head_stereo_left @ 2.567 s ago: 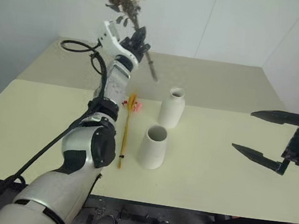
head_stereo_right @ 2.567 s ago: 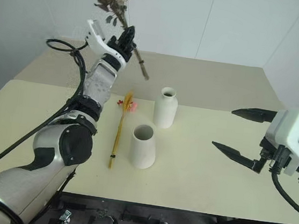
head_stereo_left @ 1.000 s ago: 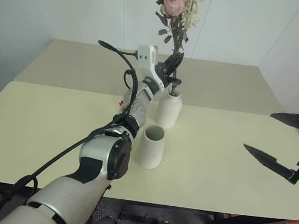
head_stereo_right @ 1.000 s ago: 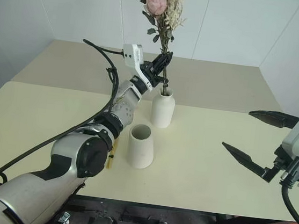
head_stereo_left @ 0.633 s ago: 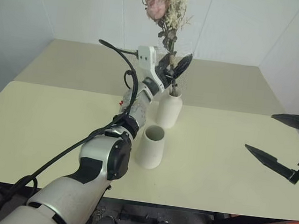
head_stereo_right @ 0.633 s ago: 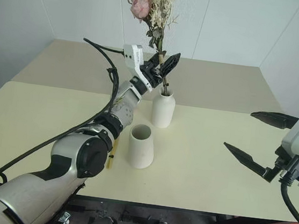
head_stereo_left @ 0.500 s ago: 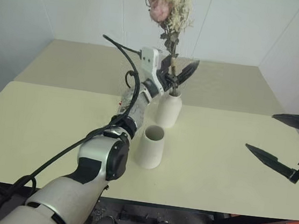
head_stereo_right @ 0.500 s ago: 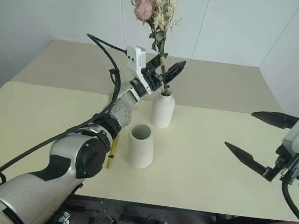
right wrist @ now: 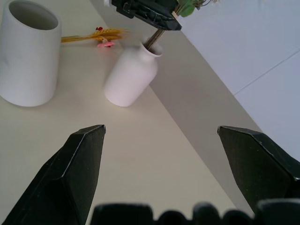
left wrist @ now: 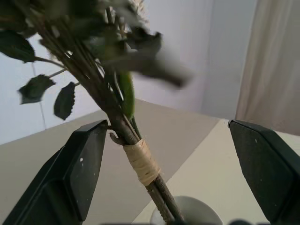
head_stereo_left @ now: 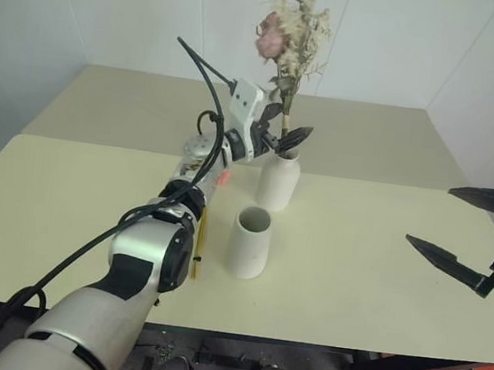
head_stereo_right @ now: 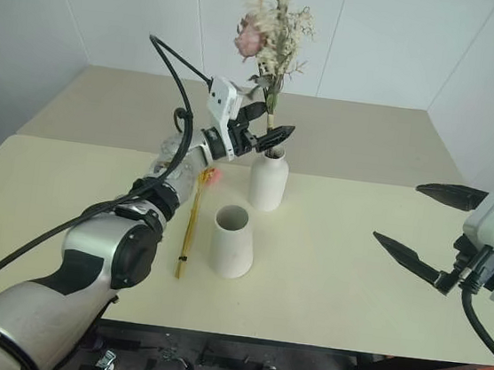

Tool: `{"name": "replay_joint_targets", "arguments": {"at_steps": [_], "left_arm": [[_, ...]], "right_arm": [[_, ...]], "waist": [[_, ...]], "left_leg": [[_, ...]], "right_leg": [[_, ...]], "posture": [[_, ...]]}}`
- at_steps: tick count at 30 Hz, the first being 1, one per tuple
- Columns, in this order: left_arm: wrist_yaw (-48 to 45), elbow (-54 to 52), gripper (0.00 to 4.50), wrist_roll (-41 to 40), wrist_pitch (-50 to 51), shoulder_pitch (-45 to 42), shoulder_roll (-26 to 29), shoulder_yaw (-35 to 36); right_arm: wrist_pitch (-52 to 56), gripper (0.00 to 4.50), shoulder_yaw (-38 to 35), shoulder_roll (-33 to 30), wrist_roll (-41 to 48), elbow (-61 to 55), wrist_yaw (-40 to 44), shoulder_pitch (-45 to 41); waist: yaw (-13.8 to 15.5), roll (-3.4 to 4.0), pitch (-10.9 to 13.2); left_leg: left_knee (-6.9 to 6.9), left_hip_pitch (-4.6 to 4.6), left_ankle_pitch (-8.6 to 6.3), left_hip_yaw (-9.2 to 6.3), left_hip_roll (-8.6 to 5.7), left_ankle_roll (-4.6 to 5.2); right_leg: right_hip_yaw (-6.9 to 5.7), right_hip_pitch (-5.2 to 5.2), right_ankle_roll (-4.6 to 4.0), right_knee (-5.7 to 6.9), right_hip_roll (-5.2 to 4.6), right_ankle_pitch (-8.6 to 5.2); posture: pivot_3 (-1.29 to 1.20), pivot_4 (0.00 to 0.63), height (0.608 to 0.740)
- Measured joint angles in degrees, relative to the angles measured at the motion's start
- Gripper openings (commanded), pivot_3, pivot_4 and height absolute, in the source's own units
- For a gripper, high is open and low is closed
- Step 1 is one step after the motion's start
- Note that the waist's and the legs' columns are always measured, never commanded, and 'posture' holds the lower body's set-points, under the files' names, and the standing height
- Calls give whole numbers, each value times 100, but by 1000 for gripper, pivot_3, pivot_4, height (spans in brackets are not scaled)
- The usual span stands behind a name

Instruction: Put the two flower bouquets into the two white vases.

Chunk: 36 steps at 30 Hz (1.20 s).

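Observation:
The dusty-pink rose bouquet (head_stereo_left: 286, 38) stands upright with its taped stems (left wrist: 140, 161) in the bottle-shaped white vase (head_stereo_left: 279, 180). My left gripper (head_stereo_left: 282, 128) is open, one finger (left wrist: 79, 164) on each side of the stems just above the vase's neck, neither touching them. The slim orange-yellow bouquet (head_stereo_left: 201, 233) lies flat on the table, left of the cone-shaped white vase (head_stereo_left: 248, 241), which holds nothing. Far to the right, my right gripper (head_stereo_left: 429, 216) hangs open above the table, with nothing in it and pointing toward the vases (right wrist: 129, 77).
The vases stand near the middle of a pale yellow table (head_stereo_left: 352, 277), in front of the seam with a second table (head_stereo_left: 369, 132) behind. A black cable (head_stereo_left: 198, 68) loops above my left forearm. White walls close off the back.
My left gripper has opened and let go of the rose bouquet's stems, which now stand in the bottle vase. The left forearm has swung left, uncovering the slim bouquet. The right gripper has moved only slightly.

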Motion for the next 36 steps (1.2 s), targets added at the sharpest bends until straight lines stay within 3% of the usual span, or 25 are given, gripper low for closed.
{"name": "replay_joint_targets", "arguments": {"at_steps": [4, 9, 12, 19, 24, 29, 33, 36], "left_arm": [[-589, -257, 4477, 492, 360, -153, 312, -650], [-261, -330, 4477, 668, 798, -383, 451, -812], [-554, -563, 4477, 660, 896, -381, 695, -814], [-977, -1879, 4477, 538, 1992, 147, 1766, -854], [160, -4228, 4477, 452, 4444, 1257, 1889, -634], [1160, -6356, 4477, 259, 7724, 1394, 1886, -427], [1910, -6950, 4477, 263, 9798, 1519, 1624, -496], [2280, -6823, 4477, 90, 10333, 1744, 1511, -690]], "right_arm": [[-19, 4500, 133, 5, -42, 36, -10, -1], [-59, 4500, 245, 11, -128, 103, -65, -44], [-60, 4500, 252, 30, -204, 97, -73, -10], [-58, 4500, 106, 97, -213, 36, -65, 145], [-57, 4500, 99, 99, -200, 56, -44, 142], [-69, 4500, 373, -97, -204, 343, 13, -140], [-136, 4500, 861, -222, -209, 706, 8, -567], [-195, 4500, 1150, -267, -221, 879, 7, -834]], "waist": [[2, 1, 0], [4, 1, 0], [-42, 1, 0], [-104, 5, -3], [-63, 3, -2], [-28, 4, -2], [-39, 6, -4], [-41, 6, -3]], "left_leg": [[0, -1, 0, 0, 0, 0], [0, -2, 0, -2, 0, 0], [0, -5, 0, 1, 1, 0], [0, 4, 0, 0, 5, 0], [7, -8, 0, -3, 9, 0], [11, -1, 0, -5, 8, 0], [11, 31, 0, -4, 8, 0], [10, 30, 0, -6, 12, 0]], "right_leg": [[0, 0, 0, -1, 0, 0], [-1, -1, 1, -1, 0, -1], [2, -8, 0, 3, 1, -1], [3, 0, 0, 7, 2, -1], [-2, -6, 0, 10, 2, 0], [-3, -2, 0, 11, 2, 0], [-1, 26, 10, 12, 4, -7], [-2, 23, 9, 12, 9, -7]], "posture": [[0, 150, 740], [0, 150, 740], [0, 150, 740], [0, 150, 740], [0, 150, 740], [0, 150, 740], [0, 150, 740], [0, 150, 740]]}}
